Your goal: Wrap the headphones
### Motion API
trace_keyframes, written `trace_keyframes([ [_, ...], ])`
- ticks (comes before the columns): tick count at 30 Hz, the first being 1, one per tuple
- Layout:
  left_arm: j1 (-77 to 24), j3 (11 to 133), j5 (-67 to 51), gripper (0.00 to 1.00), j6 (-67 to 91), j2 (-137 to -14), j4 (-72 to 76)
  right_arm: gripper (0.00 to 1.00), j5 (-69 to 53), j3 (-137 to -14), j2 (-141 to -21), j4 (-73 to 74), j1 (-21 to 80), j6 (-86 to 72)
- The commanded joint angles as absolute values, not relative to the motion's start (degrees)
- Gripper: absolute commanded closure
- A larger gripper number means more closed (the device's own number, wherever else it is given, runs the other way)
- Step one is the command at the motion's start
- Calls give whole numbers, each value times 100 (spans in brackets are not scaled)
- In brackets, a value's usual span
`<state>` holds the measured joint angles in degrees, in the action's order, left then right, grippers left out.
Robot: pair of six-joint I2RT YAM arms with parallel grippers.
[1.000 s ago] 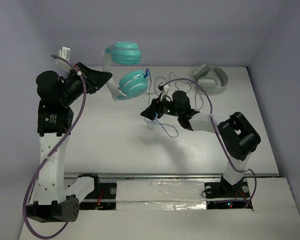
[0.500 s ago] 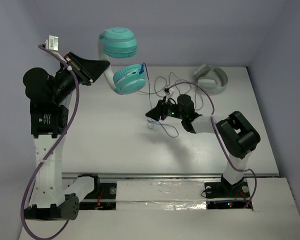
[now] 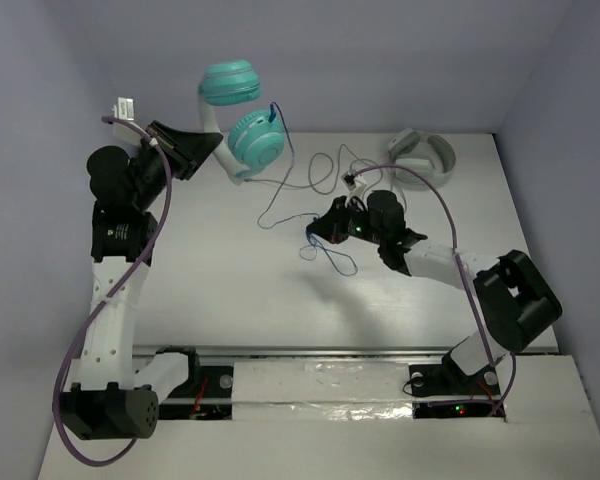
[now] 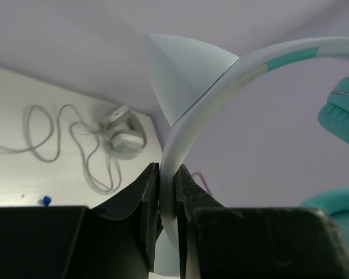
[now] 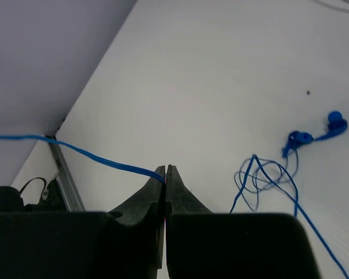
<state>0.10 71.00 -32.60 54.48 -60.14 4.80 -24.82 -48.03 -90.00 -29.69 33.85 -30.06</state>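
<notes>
Here the left gripper (image 3: pixel 202 148) is raised above the far left of the table (image 3: pixel 230 300), its jaws clamped tight on the white headband (image 4: pixel 221 75) of the headphones (image 3: pixel 245 125). The headphones hang in the air, clear of the table. One teal ear cup (image 3: pixel 228 82) sits higher and farther back, and the other is lower with its flat side turned toward the overhead camera. The thin blue cable (image 5: pixel 104 157) leaves the lower cup and runs down and across to the right gripper (image 3: pixel 315 232) near the middle of the table, whose fingers are pinched together on it. Beyond the pinch, the rest of the cable lies in loose loops on the table, with a pair of blue earbuds (image 5: pixel 334 123) close by. A grey-white headset (image 3: pixel 425 158) rests at the far right corner.
</notes>
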Motion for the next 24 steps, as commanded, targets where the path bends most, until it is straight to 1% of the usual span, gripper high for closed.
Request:
trace_keyframes([
  [1,18,6672,-2429,100,5591,-5810,977,100,-1768,-4931,-8878,-1401,3471,-3085],
  [4,18,6566,-1709,100,5161,-5678,669,100,-1346,-4966,-8667,-863,3699,-3033],
  [6,18,6522,-1250,100,4905,-5547,353,100,-924,-5053,-8570,-231,3849,-2936],
  [7,18,6495,-900,100,4678,-5502,291,100,-766,-5184,-8517,-37,3928,-2840],
  [8,18,6469,-705,100,4545,-5467,186,100,-495,-5255,-8377,435,4120,-2778],
  [10,18,6294,-380,100,4413,-5353,141,100,-160,-5518,-8227,807,4358,-2638],
  [11,18,6249,-291,100,4290,-5326,54,100,207,-5633,-8113,1157,4612,-2585],
  [18,-35,5504,-53,100,3754,-4975,-272,100,1133,-6871,-7779,2697,5439,-2180],
  [20,-96,5379,-53,100,3648,-4966,-368,100,1282,-7258,-7822,3283,5650,-1917],
  [21,-97,5283,-53,100,3569,-4966,-404,100,1362,-7712,-7883,3539,5756,-1846],
  [22,-97,5239,121,100,3542,-4966,-413,100,1502,-7926,-8067,3768,6000,-1741],
  [24,-97,5160,36,100,3481,-4983,-378,100,1959,-8504,-8243,4384,6274,-1592],
])
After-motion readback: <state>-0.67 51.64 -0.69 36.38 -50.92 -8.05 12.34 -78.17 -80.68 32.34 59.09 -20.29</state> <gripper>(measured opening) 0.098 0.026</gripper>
